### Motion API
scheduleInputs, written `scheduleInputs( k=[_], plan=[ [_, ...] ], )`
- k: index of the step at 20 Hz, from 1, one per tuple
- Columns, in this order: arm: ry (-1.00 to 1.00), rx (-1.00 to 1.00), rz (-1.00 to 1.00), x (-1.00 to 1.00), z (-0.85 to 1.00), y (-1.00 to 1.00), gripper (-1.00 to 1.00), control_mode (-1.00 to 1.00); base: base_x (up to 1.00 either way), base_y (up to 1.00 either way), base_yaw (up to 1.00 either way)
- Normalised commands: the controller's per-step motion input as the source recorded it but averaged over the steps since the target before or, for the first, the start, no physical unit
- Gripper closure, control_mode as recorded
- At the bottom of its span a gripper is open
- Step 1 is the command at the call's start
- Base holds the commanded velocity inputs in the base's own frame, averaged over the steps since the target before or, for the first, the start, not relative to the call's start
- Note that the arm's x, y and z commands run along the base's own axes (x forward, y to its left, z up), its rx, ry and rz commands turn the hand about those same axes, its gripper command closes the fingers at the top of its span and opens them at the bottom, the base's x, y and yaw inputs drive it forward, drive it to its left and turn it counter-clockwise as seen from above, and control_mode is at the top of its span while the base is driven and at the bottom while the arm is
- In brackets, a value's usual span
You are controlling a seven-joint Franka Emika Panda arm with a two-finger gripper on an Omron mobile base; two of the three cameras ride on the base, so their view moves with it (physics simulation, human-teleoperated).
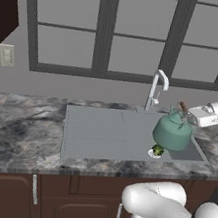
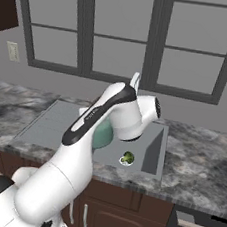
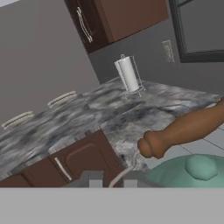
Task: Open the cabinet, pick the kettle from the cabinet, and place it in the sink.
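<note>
The left and middle of the sink (image 1: 102, 130) lie bare, with open room above. At its right end the kettle (image 1: 172, 131) hangs over the basin, just above a small green piece (image 1: 157, 150) on the drain. The faucet (image 1: 156, 89) rises behind the rim, close to the kettle. The worktop (image 1: 21, 131) left of the sink is bare as far as a paper-towel stand (image 3: 128, 74).
</note>
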Motion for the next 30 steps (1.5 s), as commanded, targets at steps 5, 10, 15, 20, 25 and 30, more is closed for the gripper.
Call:
scheduleInputs(
  k=[5,10,15,20,25,30],
  plan=[
    [0.00,0.00,0.00,0.24,-0.14,-0.14,1.00,-1.00,0.00,0.00,0.00],
    [0.00,0.00,0.00,0.24,-0.15,-0.12,1.00,-1.00,0.00,0.00,0.00],
    [0.00,0.02,0.00,0.21,-0.16,-0.07,1.00,-1.00,0.00,0.00,0.00],
    [0.00,0.00,0.00,0.25,-0.16,-0.03,1.00,-1.00,0.00,0.00,0.00],
    [0.00,0.00,0.00,0.27,-0.14,0.00,1.00,-1.00,0.00,0.00,0.00],
    [0.00,0.00,0.02,0.27,-0.15,0.00,1.00,-1.00,0.00,0.00,0.00]
  ],
)
